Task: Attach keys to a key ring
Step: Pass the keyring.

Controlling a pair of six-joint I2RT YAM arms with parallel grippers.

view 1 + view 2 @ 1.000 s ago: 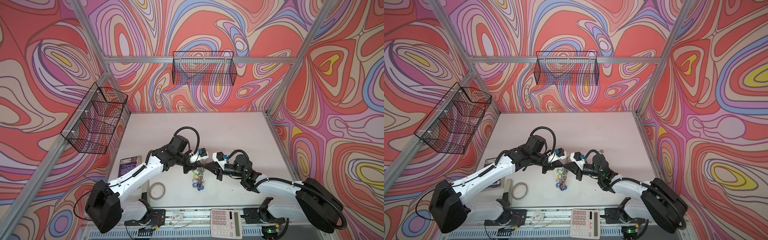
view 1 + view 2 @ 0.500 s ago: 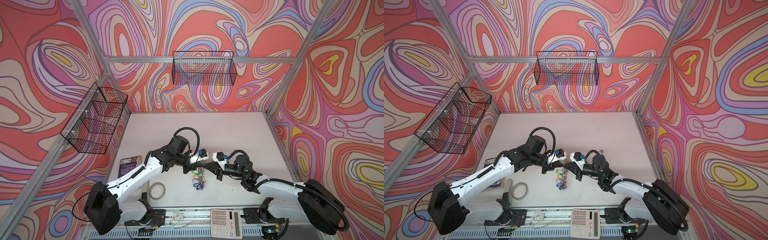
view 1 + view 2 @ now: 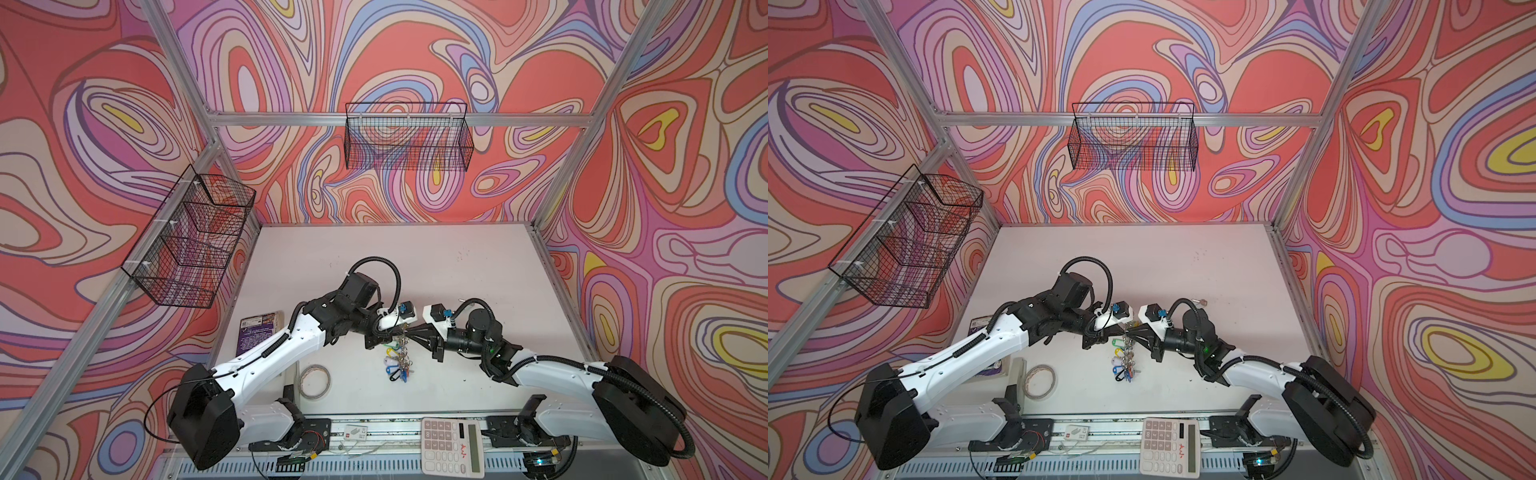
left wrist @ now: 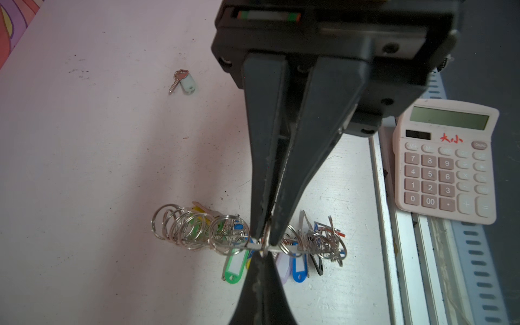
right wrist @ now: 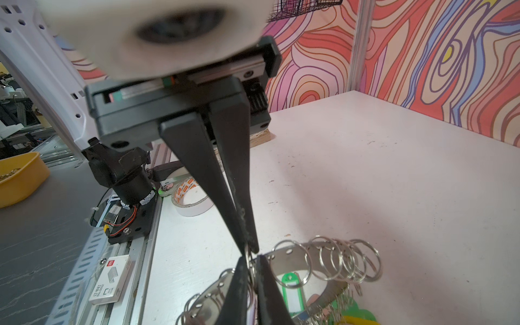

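Observation:
The key ring [image 5: 292, 253], a wide flat silver band fringed with small split rings, hangs above the table between both arms in both top views [image 3: 401, 347] [image 3: 1128, 345]. Several keys with coloured tags dangle from it, among them a green tag [image 4: 235, 267] and a blue tag [image 4: 298, 270]. My left gripper [image 4: 263, 251] [image 3: 398, 331] is shut on the band's rim. My right gripper [image 5: 250, 260] [image 3: 409, 330] meets it tip to tip, shut on the same stretch of rim with a thin split ring between its fingers. One key with a pale mint tag [image 4: 187, 83] lies loose on the table.
A beige tape roll [image 3: 316, 382] and a purple book [image 3: 257, 332] lie near the left arm. A pink calculator [image 4: 447, 160] and a staple box [image 5: 109, 278] sit on the front rail. Wire baskets [image 3: 409, 141] [image 3: 191, 237] hang on the walls.
Both grippers stay tip to tip at the key ring. Both arms shift very slightly.

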